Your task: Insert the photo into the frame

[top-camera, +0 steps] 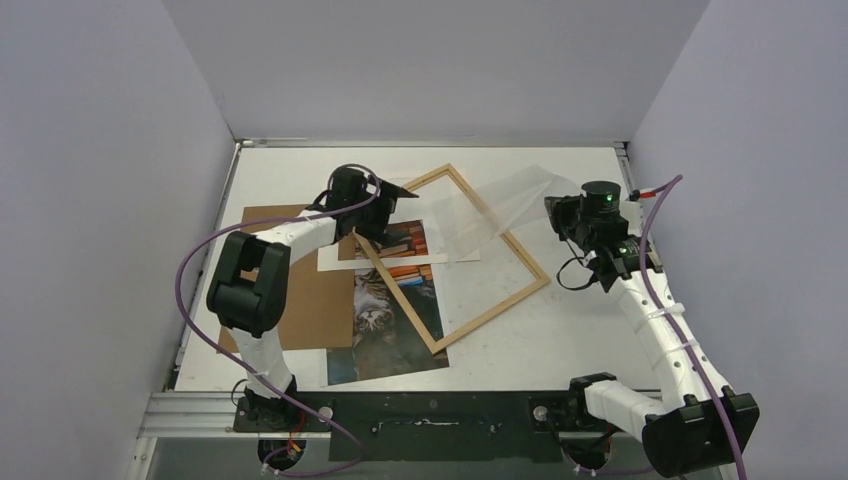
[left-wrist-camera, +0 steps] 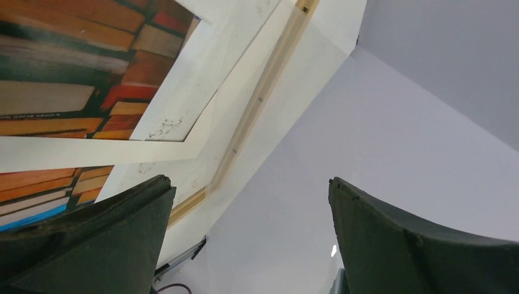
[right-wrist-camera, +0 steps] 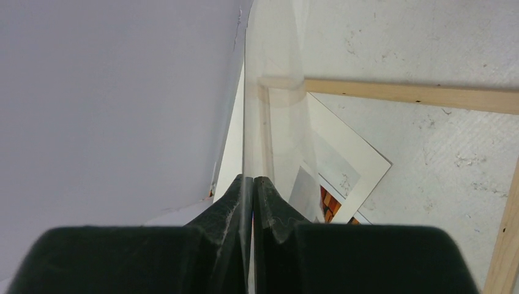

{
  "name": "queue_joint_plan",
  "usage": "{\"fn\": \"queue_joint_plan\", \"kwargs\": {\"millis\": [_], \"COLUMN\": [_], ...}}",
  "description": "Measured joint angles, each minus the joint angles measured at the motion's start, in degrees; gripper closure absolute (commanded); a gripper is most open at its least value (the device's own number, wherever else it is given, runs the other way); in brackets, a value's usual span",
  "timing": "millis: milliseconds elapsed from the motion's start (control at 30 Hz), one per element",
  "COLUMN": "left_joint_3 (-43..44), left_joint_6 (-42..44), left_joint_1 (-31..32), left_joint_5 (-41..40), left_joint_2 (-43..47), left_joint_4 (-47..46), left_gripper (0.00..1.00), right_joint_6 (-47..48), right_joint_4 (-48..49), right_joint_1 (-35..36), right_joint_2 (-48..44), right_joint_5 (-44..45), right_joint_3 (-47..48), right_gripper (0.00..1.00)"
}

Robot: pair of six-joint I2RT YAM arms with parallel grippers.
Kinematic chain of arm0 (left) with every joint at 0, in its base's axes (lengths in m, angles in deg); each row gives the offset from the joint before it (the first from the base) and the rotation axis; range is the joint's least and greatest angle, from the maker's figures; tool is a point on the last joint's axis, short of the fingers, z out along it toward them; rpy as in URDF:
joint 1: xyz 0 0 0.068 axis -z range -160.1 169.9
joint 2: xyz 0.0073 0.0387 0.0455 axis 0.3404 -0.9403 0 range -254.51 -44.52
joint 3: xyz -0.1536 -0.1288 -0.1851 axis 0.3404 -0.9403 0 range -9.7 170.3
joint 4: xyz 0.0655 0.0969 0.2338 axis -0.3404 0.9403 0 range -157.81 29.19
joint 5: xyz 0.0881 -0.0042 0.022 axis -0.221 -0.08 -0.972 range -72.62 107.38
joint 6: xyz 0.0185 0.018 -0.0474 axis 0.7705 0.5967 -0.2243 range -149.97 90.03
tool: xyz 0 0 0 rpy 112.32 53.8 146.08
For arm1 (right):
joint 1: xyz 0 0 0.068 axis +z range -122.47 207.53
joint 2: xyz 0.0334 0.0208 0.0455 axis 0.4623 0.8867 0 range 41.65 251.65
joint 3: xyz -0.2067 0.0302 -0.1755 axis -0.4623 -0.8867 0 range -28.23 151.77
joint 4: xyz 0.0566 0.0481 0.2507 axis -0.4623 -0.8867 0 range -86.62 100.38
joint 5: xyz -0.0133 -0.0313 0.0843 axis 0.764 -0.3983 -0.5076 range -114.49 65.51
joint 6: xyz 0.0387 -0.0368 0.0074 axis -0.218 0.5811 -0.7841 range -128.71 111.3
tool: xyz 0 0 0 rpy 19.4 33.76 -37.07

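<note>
Right fingers [right-wrist-camera: 253, 184]: pressed together on the near edge of a clear sheet [right-wrist-camera: 272, 92], which they hold on edge and tilted above the far corner of the frame [top-camera: 500, 300]. Whether the sheet's far edge rests on the wood, I cannot tell.

Left fingers [left-wrist-camera: 110, 239]: spread as wide as they go, nothing between them. They hover just above the white mat [top-camera: 400, 258], near the frame's left rail.

Photo [top-camera: 385, 330]: flat and face up on the worktop [top-camera: 560, 330], at the near left. Its far end lies under the white mat (the books show through the mat's opening in the left wrist view). The frame's left rail lies across it at an angle, so only a small part of the print falls within the opening.

Brown backing board [top-camera: 300, 300]: flat on the worktop at the left, partly over the photo and under the mat.

Progress, as judged: early to middle.
- The parts are laid out separately, and the frame's opening shows mostly bare worktop.
- Not yet done: free the photo from under the mat and the rail.
- Not yet done: square the photo to the frame and seat it inside.
- Neither arm has hold of the photo.
</note>
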Motion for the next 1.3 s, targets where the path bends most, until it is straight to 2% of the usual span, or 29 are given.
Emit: {"fn": "queue_joint_plan", "kwargs": {"millis": [233, 333, 400, 533, 700, 733, 767, 800, 867, 900, 967, 1100, 1300], "left_joint_3": [0.0, -0.5, -2.1, -4.2, -4.4, -4.4, -4.4, -4.5, -5.2, -5.4, -5.5, -4.6, 1.9], "left_joint_6": [-6.4, -9.7, -12.8, -18.4, -22.2, -22.8, -23.1, -23.3, -23.3, -23.1, -22.3, -17.4, -4.6], "left_joint_1": [3.6, 5.9, 7.3, 9.1, 9.5, 9.5, 9.4, 9.4, 9.4, 9.3, 9.1, 7.3, 2.2], "left_joint_5": [-0.9, -0.5, -0.6, -1.1, -3.7, -4.2, -4.8, -5.5, -6.6, -7.2, -7.7, -7.9, -6.2], "left_joint_2": [-0.6, -1.8, -2.8, -6.5, -9.0, -9.0, -9.0, -8.9, -8.4, -8.0, -7.4, -5.4, -3.5], "left_joint_4": [4.0, 2.3, -1.8, -10.3, -15.7, -16.7, -17.8, -18.8, -20.0, -20.1, -19.9, -17.5, -10.0], "left_gripper": [0.03, 0.1, 0.18, 0.42, 0.85, 0.9, 0.95, 1.0, 1.0, 1.0, 1.0, 1.0, 1.0], "right_joint_6": [-3.6, -5.4, -6.7, -8.6, -10.2, -10.3, -10.4, -10.4, -10.4, -10.3, -9.4, -5.5, 5.3], "right_joint_4": [-1.4, -1.1, -0.6, -0.8, -1.1, -1.3, -1.7, -2.1, -2.6, -3.1, -4.5, -7.7, -15.3], "right_joint_1": [0.0, 0.0, 0.0, 0.0, 0.0, 0.0, 0.0, -0.1, -0.3, -0.5, -0.7, -1.6, -4.5], "right_joint_2": [-0.3, -0.4, -0.6, -1.1, -3.8, -4.2, -4.8, -5.2, -5.8, -6.1, -6.6, -7.6, -8.1], "right_joint_5": [0.2, 0.2, 0.0, -1.1, -2.7, -3.0, -3.1, -3.2, -3.6, -3.9, -4.1, -4.1, 0.1], "right_joint_3": [-1.7, -2.2, -3.3, -5.3, -7.2, -7.4, -7.6, -7.7, -8.3, -8.6, -9.1, -9.3, -6.6], "right_gripper": [1.0, 1.0, 1.0, 1.0, 1.0, 1.0, 0.94, 0.83, 0.51, 0.4, 0.25, 0.13, 0.11]}}
